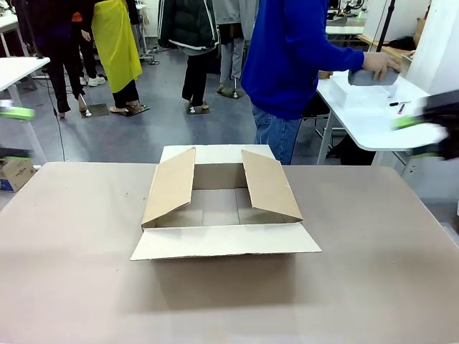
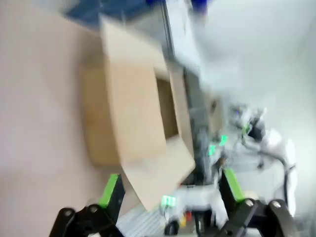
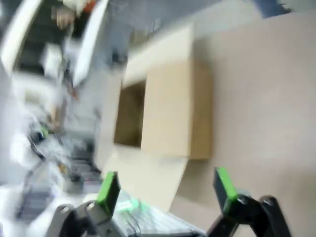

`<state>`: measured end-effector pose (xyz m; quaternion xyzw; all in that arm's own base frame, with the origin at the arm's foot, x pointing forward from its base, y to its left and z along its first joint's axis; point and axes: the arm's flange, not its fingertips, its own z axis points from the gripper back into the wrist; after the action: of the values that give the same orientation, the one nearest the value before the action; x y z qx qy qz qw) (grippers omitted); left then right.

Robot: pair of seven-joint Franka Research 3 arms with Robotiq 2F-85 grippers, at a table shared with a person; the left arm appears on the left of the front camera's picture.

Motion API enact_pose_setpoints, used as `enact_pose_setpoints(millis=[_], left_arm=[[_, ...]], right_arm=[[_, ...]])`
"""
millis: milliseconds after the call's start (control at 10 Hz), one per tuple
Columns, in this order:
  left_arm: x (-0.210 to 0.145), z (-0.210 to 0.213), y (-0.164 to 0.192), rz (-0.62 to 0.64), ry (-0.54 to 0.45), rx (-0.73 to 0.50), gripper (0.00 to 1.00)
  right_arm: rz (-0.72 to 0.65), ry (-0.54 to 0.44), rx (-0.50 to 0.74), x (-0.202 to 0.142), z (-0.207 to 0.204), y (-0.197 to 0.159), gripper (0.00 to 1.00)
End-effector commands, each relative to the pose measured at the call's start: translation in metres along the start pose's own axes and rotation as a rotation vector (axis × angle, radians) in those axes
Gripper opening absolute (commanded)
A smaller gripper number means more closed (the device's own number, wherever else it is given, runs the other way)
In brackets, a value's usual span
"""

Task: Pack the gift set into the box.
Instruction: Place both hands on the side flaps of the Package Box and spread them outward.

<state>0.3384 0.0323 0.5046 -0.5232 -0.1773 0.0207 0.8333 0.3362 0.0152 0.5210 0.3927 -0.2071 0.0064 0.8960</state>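
No text, label, brand, number or sign can be read in any view. The small brown cardboard carton [image 1: 14,173] on the floor at the far left of the front view carries a blue printed mark, too small to make out. Both wrist views are too blurred for print to be legible.

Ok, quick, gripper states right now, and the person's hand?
Left gripper: open, empty.
Right gripper: open, empty.
Person's hand: on the grey pouch at the side table; grasp cannot be told.
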Motion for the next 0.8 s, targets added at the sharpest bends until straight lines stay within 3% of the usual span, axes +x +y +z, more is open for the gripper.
enact_pose_setpoints(millis=[0,200,400,500,700], left_arm=[[0.014,-0.066,-0.033,-0.066,0.17,0.1,1.0],[0.015,-0.153,-0.053,-0.097,0.18,0.313,1.0],[0.015,-0.185,-0.064,-0.187,0.13,0.49,1.0],[-0.003,-0.172,-0.067,-0.141,0.194,0.275,1.0],[-0.003,-0.172,-0.067,-0.141,0.194,0.275,1.0]], right_arm=[[0.255,0.176,-0.07,0.011,-0.07,0.043,1.0],[0.373,0.299,-0.12,-0.017,-0.136,0.073,1.0],[0.348,0.307,-0.113,-0.028,-0.145,0.07,1.0],[0.35,0.341,-0.112,-0.039,-0.152,0.091,1.0],[0.35,0.341,-0.112,-0.039,-0.152,0.091,1.0]])
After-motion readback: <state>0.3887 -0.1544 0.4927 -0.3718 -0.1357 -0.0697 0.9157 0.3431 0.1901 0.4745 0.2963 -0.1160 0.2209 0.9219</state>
